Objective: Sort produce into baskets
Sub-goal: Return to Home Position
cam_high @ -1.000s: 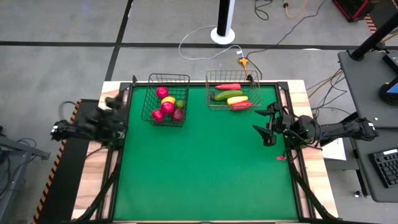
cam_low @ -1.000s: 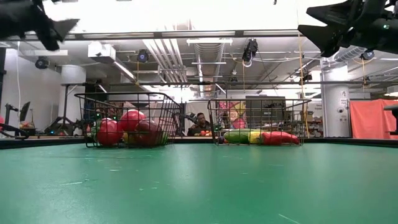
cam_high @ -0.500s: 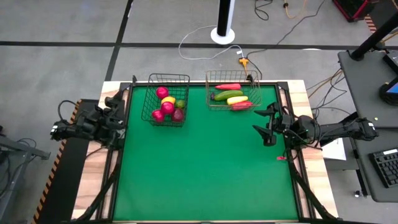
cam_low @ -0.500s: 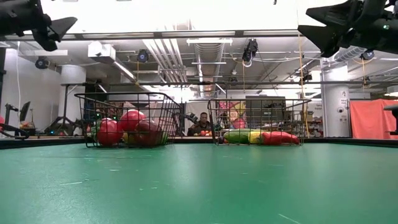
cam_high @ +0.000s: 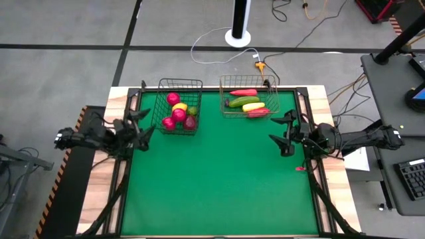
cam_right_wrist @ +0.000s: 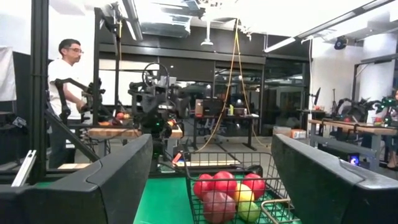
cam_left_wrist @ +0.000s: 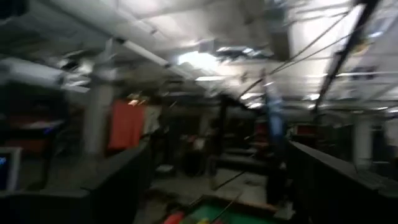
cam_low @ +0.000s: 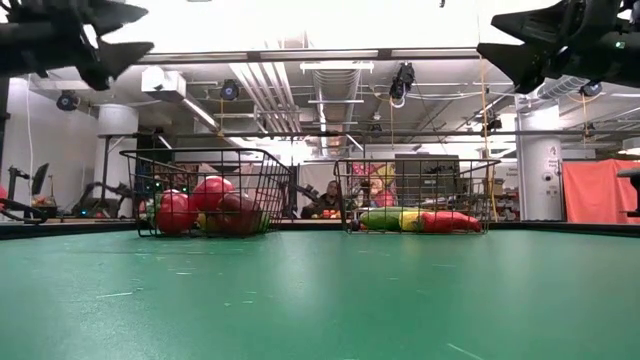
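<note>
Green bench seen from above. At its far edge stand two baskets side by side: the black basket holds round red, yellow and green produce, the lighter basket holds long produce. The left gripper at the left edge and the right gripper at the right edge both have their fingers spread.

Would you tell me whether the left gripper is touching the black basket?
Apart. The low view shows the left gripper high above the rim of the black basket.
</note>
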